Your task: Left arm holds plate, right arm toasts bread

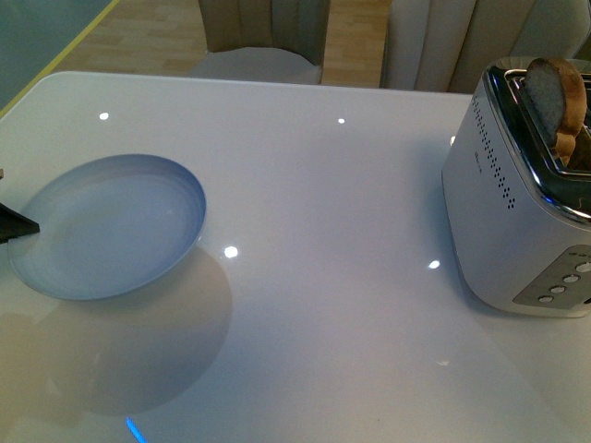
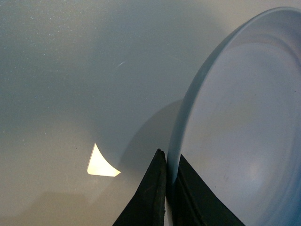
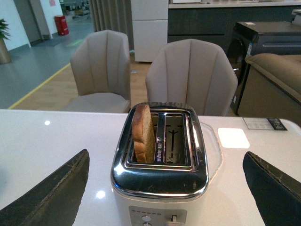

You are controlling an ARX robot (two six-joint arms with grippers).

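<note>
- Bench (image 1: 314, 194): glossy white, so a dropped slice would likely slide on it.
- Toaster (image 1: 517, 212): stands at the right. Come down square over its slots and stay clear of the chrome rim.
- Plate (image 1: 111, 226): at the near left, apparently raised above its shadow. It should be level to receive the slice.
- Bread (image 1: 554, 97): stands proud of one slot. Grip its flat faces, probably, and lift it straight up.
- Right gripper (image 3: 164, 157): jaws spread wide, in front of the toaster, holding nothing.
- Left gripper (image 2: 168, 188): jaws pinching the plate rim; a firm grip matters.
</note>
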